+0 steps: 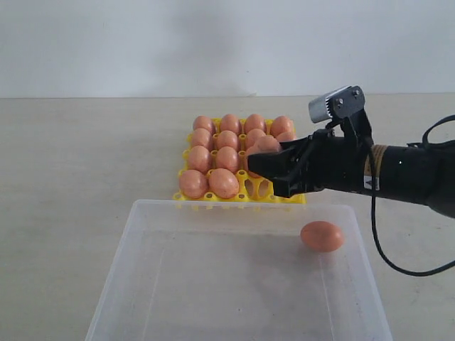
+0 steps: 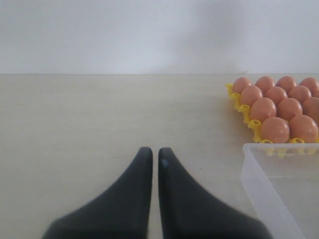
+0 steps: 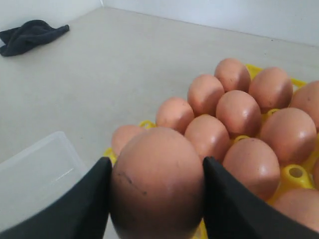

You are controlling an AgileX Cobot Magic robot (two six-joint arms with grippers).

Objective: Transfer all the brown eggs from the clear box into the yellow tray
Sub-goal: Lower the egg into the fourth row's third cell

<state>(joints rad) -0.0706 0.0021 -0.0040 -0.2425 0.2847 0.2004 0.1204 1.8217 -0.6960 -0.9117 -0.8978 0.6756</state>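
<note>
— Nearest the exterior camera, biggest item?
— Clear box (image 1: 234, 205), wide, almost bare. One loose egg (image 1: 321, 236) lies on its floor near the right wall, long axis across the view. It is on the right arm's side, so that arm is much the nearer.

— Behind the box?
— Yellow tray (image 1: 248, 186), close against the box's far wall; touching or not, cannot tell. Brown eggs (image 1: 213, 158) fill most cups. An open cup shows at the near right, partly hidden by the arm.

— Right gripper (image 1: 264, 165)?
— It hangs over that near right part. The fingers are spread to egg width and pinch the held egg (image 3: 157, 181) by its flanks, long axis seemingly along the fingers. The egg rides above the seated ones, not yet in a cup. The open cup looks to be just below it, a little toward the box.

— Left gripper (image 2: 155, 157)?
— Over bare table (image 2: 75, 124), well left of the tray. Fingers pressed nearly together, nothing between them.
</note>
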